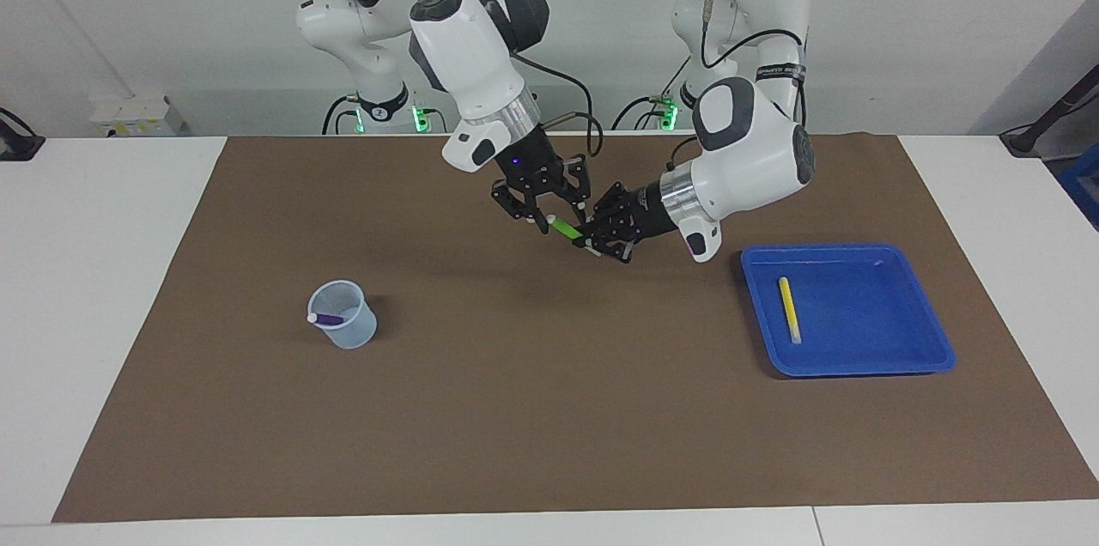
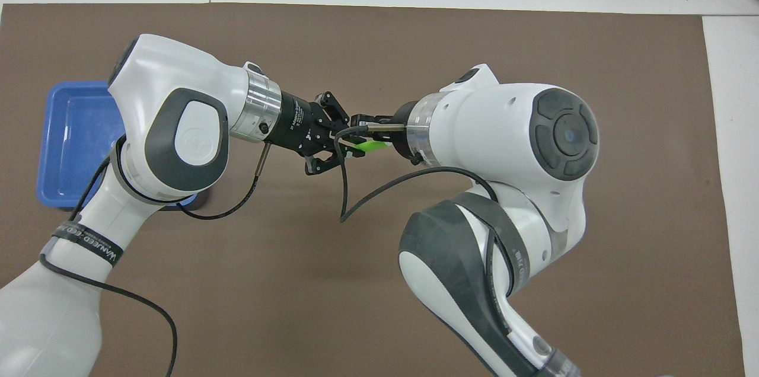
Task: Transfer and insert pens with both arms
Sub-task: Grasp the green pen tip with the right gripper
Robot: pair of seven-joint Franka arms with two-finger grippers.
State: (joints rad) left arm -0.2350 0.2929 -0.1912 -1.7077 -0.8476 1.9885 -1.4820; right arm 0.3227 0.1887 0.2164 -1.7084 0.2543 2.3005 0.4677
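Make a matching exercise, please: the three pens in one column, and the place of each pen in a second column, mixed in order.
Things:
1. green pen
2. purple pen
3. yellow pen

Places:
A. lying in the blue tray
B. in the cup
C. in the air over the mat, held by the left claw, its tip at the right claw

Pairs: 1-C, 2-B, 3-A
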